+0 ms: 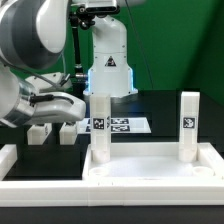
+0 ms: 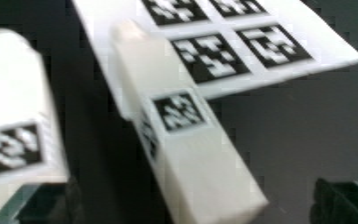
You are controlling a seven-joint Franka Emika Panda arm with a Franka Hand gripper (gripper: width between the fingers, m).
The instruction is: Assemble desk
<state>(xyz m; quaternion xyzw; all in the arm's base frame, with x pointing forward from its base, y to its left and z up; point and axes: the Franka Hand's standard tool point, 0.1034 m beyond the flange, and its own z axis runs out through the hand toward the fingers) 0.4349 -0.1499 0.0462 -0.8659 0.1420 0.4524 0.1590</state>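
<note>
The white desk tabletop [image 1: 150,165] lies at the front with its raised rim up. Two white tagged legs stand upright in its sockets, one [image 1: 100,125] on the exterior view's left and one [image 1: 188,124] on the right. Two loose legs [image 1: 40,131] [image 1: 68,129] lie on the black table behind it. My gripper [image 1: 57,112] hangs just above them. In the wrist view my gripper [image 2: 194,206] is open around one lying leg [image 2: 179,135], with dark fingers [image 2: 345,200] either side and not touching it. The other loose leg [image 2: 16,115] lies beside it.
The marker board [image 1: 122,125] [image 2: 220,40] lies flat just beyond the loose legs. Long low white border rails [image 1: 12,160] run along the table's edges. The robot's base [image 1: 110,60] stands at the back.
</note>
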